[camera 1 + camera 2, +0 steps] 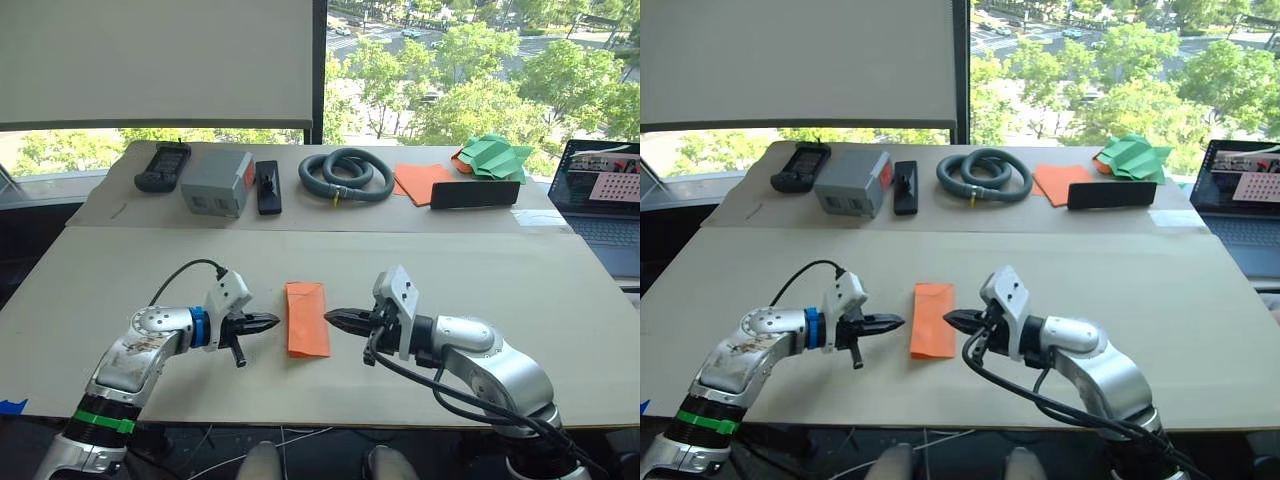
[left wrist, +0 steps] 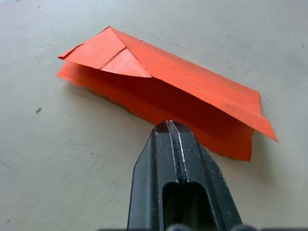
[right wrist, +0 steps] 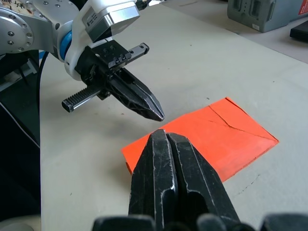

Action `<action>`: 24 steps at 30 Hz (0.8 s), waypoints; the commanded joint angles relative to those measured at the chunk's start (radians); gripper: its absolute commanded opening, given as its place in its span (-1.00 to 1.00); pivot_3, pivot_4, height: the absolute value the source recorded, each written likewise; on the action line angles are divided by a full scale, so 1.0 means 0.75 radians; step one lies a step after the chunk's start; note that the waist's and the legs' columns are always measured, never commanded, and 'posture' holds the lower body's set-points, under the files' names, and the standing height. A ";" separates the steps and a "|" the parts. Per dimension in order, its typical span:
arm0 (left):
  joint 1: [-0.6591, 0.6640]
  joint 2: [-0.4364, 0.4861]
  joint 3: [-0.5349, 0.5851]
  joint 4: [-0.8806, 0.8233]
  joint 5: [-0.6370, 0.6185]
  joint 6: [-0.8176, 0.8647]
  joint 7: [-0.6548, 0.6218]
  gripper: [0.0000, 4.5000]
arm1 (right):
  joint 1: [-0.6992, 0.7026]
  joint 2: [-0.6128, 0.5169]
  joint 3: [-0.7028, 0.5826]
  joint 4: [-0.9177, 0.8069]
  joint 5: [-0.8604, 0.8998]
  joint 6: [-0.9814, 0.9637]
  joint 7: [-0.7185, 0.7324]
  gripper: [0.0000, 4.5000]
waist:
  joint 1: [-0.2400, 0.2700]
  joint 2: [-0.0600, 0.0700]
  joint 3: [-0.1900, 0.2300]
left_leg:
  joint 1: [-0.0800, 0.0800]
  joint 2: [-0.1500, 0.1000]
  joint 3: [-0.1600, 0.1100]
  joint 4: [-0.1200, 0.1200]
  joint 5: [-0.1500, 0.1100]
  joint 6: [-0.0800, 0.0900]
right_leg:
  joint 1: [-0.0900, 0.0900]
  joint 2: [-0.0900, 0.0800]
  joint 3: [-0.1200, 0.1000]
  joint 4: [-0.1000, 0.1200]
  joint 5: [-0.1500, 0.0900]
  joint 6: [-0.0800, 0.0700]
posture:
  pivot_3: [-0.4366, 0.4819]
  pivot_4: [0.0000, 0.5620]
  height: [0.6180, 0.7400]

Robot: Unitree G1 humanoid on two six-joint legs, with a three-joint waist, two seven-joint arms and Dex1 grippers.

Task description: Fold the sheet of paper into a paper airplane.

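Left wrist view: thin orange sheet of paper (image 2: 163,96) lies half-folded on the beige tabletop (image 1: 500,290).
Jaws: we see both grippers, left (image 1: 268,322) and right (image 1: 335,318), closed and empty, flanking it, probably to press creases.

Both arms: silver-grey metal shells, rounded joint housings. Left forearm scuffed and worn, with a green band low on the arm and a blue ring at the wrist. White boxy camera module on each wrist. Black cables loop from each module back along the arm. Left hand (image 1: 268,322) and right hand (image 1: 335,318): two black tapered fingers each, pressed together; a toothed black rack beside the left.
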 commanded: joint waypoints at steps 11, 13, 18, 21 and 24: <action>-0.287 -0.252 -0.173 0.159 0.059 -0.102 -0.020 -1.00 | -0.158 0.003 -0.006 0.019 0.033 0.010 -0.130 -0.99 | -0.012 0.001 0.000 | -0.001 -0.001 0.000 0.001 0.007 0.011 | 0.005 0.001 0.003 0.001 0.003 0.005 | -0.05 -0.47 0.41; -0.285 -0.263 -0.177 0.158 0.059 -0.103 -0.017 -1.00 | -0.205 0.003 0.016 0.060 0.002 0.020 -0.165 -0.99 | -0.012 0.001 0.000 | 0.000 -0.001 -0.001 0.001 0.007 0.012 | 0.005 0.002 0.003 0.002 0.004 0.005 | -0.05 -0.47 0.41; -0.265 -0.256 -0.174 0.138 0.057 -0.100 -0.002 -1.00 | -0.232 -0.102 0.147 0.179 -0.166 0.049 -0.214 -0.99 | -0.002 0.001 0.000 | 0.000 -0.001 -0.001 0.001 0.008 0.012 | 0.003 0.002 0.003 0.002 0.004 0.005 | -0.05 -0.47 0.41; -0.244 -0.235 -0.162 0.127 0.054 -0.095 0.000 -1.00 | -0.211 -0.126 0.167 0.218 -0.190 0.089 -0.227 -0.99 | -0.001 0.001 0.000 | -0.001 -0.001 0.000 0.002 0.008 0.012 | 0.003 0.002 0.003 0.000 0.004 0.005 | -0.05 -0.47 0.41; -0.210 -0.200 -0.150 0.121 0.057 -0.097 -0.001 -1.00 | -0.188 -0.136 0.170 0.255 -0.219 0.105 -0.246 -0.99 | -0.003 0.001 0.000 | -0.003 -0.001 0.000 0.002 0.008 0.012 | 0.004 0.002 0.004 0.001 0.004 0.005 | -0.05 -0.47 0.41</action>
